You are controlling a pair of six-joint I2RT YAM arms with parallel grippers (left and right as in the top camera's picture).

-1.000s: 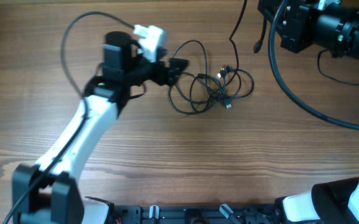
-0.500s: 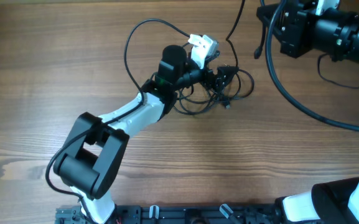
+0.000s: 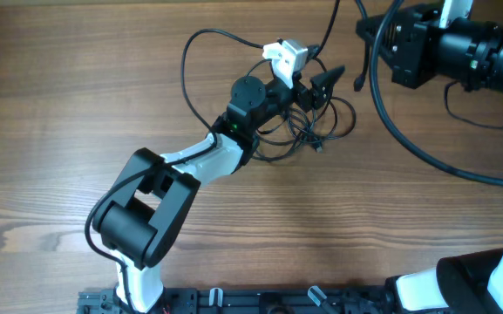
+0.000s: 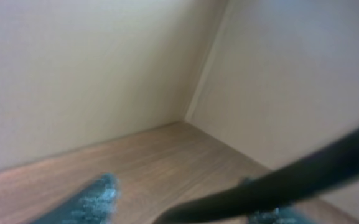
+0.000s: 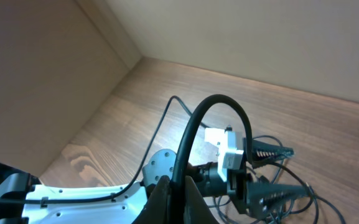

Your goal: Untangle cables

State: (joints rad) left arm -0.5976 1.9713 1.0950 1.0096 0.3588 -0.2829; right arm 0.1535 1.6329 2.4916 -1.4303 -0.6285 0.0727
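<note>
The cables (image 3: 325, 129) lie as a tangle of thin black loops on the wooden table, right of centre at the back. My left gripper (image 3: 318, 88) hovers over the tangle's upper edge, fingers apart. In the left wrist view the left gripper (image 4: 185, 210) shows two blurred fingertips with a dark cord (image 4: 303, 174) crossing in front of them, gripped by neither. My right gripper (image 5: 182, 196) is shut on a black cable (image 5: 219, 102) that arches up from between its fingers. The tangle (image 5: 294, 199) lies below it.
The right arm (image 3: 460, 44) fills the back right corner, and its thick black wiring (image 3: 408, 131) sweeps across the table's right side. The left arm's own cable (image 3: 190, 70) loops out to the left. Walls (image 4: 104, 74) close the table's far edges.
My left arm has swung right from beside the tangle to over it, and its fingers have narrowed a little. The right arm has hardly moved.
</note>
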